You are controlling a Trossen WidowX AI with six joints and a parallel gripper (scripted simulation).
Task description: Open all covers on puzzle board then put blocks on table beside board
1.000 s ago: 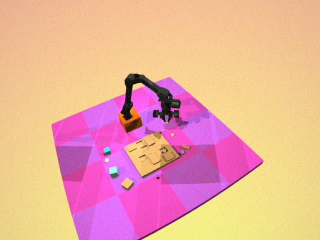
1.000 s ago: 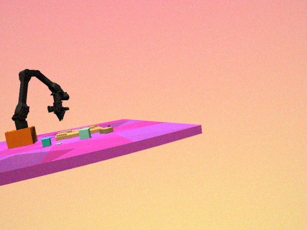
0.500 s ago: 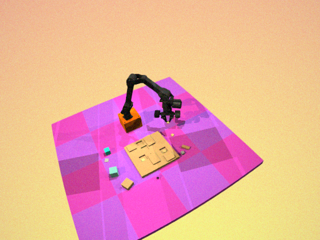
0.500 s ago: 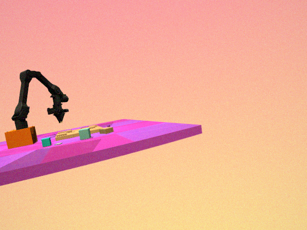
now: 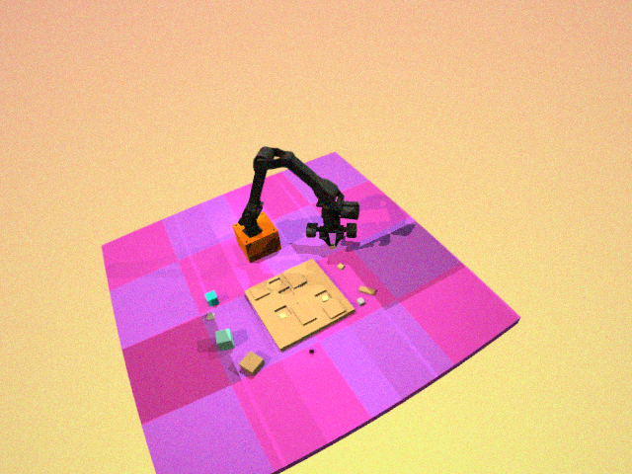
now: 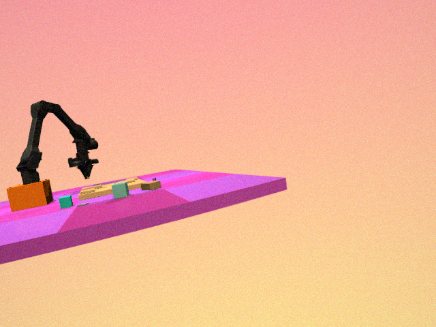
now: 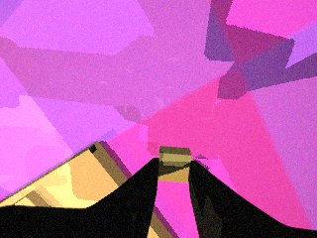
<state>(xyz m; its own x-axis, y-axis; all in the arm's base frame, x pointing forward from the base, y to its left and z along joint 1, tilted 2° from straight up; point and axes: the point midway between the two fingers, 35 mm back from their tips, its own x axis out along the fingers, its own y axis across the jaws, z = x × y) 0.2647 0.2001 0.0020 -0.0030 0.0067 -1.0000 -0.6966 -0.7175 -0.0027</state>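
Observation:
My gripper is shut on a small tan block, held in the air past the board's far right corner. The tan puzzle board lies flat on the table. In the top view, square wells show at its back left, front left and right, with cover panels beside them. Pale patches show inside the front left and right wells; I cannot tell whether they are blocks or lit floors. A small tan block rests on the table right of the board.
Right of the board lie a tan oblong piece and a whitish piece. Left are a cyan cube, a green cube, a greyish piece and a larger tan block. A tiny dark piece lies in front.

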